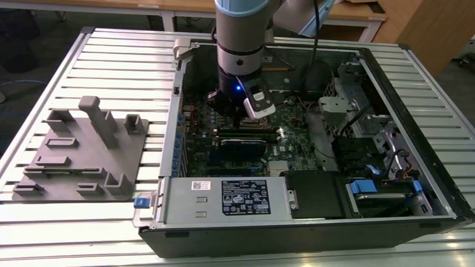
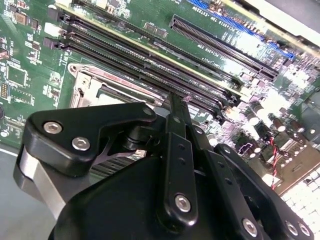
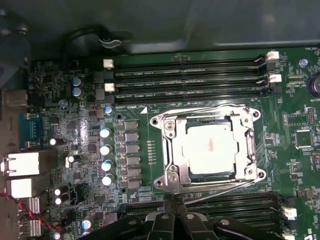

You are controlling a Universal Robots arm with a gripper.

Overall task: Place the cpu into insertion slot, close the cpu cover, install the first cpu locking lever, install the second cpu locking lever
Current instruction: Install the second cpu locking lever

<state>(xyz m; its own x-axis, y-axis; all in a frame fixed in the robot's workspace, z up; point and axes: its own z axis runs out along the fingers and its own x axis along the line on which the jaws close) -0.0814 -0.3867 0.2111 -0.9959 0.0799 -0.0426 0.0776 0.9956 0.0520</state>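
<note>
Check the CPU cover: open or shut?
Shut: the cpu cover lies flat around the cpu, framing its silver top in the first wrist view.

Looks like a robotics lab or test workshop, not anybody's home setup. The open computer case (image 1: 297, 167) lies on its side on a work table (image 1: 119, 55) made of ribbed aluminium slats, the kind you see on industrial benches. Near the table's edge at the exterior view's left sits a grey fixture block (image 1: 82, 150) with pegs and pockets, pretty clearly a custom jig. A robot arm (image 1: 241, 44) reaches down into the case over the green board (image 3: 150, 150). Past the table's far edge there are wooden desks (image 1: 356, 16) and plain grey floor (image 1: 44, 33), so a shared work room.
</note>
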